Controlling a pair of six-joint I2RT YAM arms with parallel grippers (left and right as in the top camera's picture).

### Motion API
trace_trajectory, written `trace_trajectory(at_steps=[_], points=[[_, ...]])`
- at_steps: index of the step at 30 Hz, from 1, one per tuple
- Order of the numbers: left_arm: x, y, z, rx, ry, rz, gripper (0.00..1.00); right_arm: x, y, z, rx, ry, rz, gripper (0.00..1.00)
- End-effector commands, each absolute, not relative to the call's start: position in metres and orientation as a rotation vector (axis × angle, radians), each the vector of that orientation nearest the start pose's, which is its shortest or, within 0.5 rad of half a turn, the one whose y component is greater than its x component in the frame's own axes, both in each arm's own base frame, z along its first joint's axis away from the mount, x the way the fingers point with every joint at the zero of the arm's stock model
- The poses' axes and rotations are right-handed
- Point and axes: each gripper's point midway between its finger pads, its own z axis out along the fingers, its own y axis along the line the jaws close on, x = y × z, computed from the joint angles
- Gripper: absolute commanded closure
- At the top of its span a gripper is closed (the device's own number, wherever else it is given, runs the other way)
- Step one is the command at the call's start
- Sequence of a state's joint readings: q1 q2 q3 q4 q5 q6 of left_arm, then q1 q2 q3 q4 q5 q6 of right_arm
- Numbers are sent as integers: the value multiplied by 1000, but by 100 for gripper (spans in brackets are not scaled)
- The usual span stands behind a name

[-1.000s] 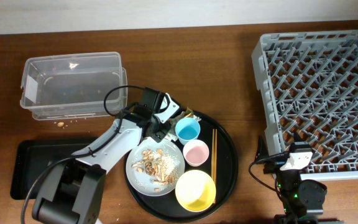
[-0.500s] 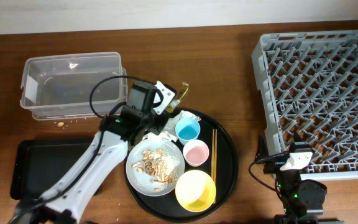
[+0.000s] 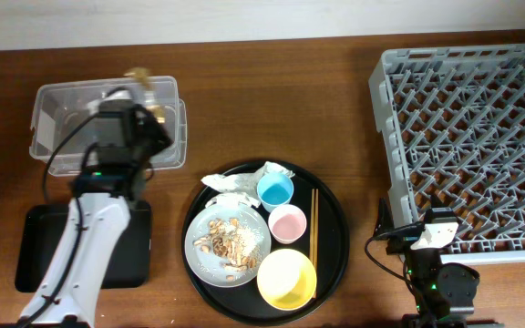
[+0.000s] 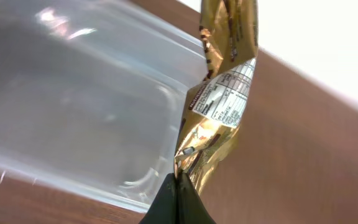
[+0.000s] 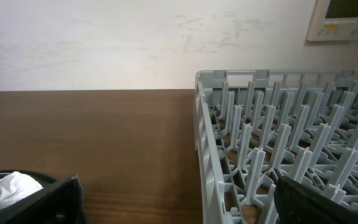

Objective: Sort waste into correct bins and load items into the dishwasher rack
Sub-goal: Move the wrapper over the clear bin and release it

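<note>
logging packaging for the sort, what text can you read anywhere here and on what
No text reads clearly enough to quote.
On the gold snack wrapper held by the left pincer: a white printed label, too blurred to read.
On the wall panel: small markings, too small to read.

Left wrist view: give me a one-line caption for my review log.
Left gripper pinches a twisted gold snack wrapper, with the clear tub just behind it.

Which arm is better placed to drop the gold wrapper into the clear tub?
Left. The left tool is shut on the wrapper above the tub; the right tool sits open beside the rack, far off.
</note>
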State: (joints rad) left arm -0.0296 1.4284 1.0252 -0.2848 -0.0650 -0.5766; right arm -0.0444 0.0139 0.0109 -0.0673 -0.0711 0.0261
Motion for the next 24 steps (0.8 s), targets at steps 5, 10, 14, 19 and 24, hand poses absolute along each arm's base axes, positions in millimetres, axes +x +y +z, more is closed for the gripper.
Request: trace_trajectory(at_steps=[5, 10, 14, 19, 24], points=[[426, 62, 197, -1168, 1882, -391, 99, 246, 0, 157, 12, 1644, 42, 1], [427, 71, 188, -1271, 1844, -414, 56, 246, 0, 157, 12, 1644, 42, 1], [430, 69, 190, -1260, 1840, -434, 43, 246, 0, 157, 12, 1644, 42, 1], [439, 26, 203, -999, 1968, -654, 31, 246, 0, 157, 12, 1644, 42, 1], [426, -59, 247, -282, 2040, -1001, 13, 246, 0, 157, 12, 1644, 42, 1]])
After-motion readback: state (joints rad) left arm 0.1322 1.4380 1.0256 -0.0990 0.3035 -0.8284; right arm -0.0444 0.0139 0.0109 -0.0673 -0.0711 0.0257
